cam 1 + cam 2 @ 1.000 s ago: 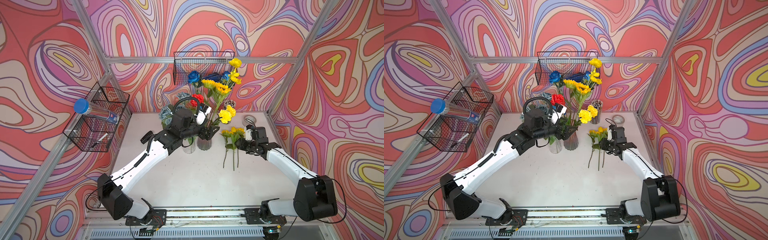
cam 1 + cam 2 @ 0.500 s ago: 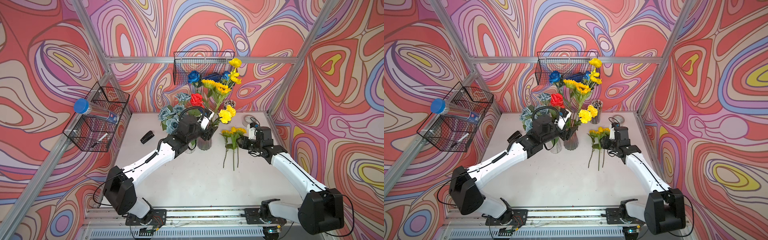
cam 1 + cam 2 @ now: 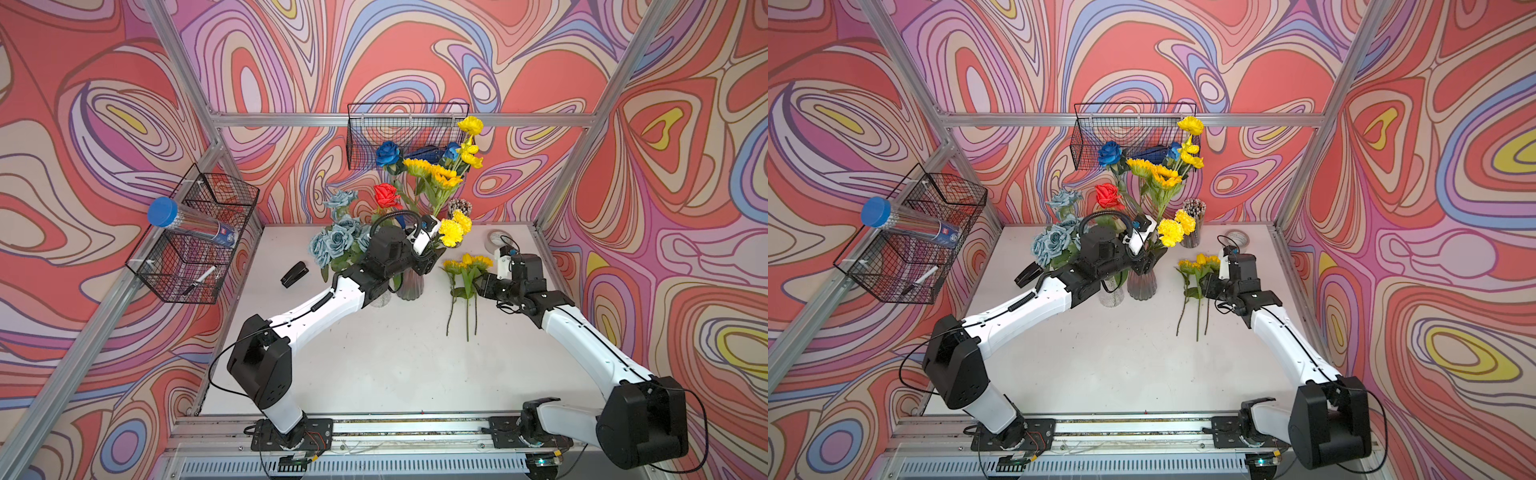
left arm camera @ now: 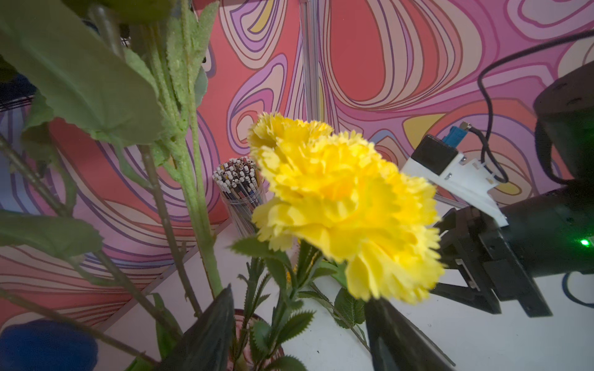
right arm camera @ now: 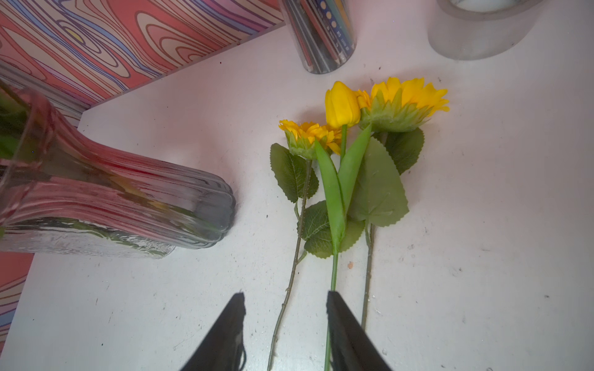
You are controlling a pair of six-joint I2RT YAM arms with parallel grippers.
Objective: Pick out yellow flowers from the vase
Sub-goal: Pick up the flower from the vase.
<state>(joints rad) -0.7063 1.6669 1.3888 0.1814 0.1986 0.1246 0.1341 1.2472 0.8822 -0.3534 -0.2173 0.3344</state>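
Yellow carnation (image 3: 451,232) leans from the vase (image 3: 409,289) toward one o'clock in a top view, its stem passing between the parted jaws of our left gripper (image 4: 299,308). Our right gripper (image 5: 285,295), likewise spread and empty, hovers farther off at three o'clock.

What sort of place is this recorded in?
Probably a lab test cell: aluminium frame with swirl-patterned walls around a white table, and a left arm and right arm mounted on a front rail.

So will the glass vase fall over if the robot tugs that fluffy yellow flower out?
Maybe. The vase looks narrow under tall, leaning stems, so a sideways tug could tip it. It's glass, so likely breakable.
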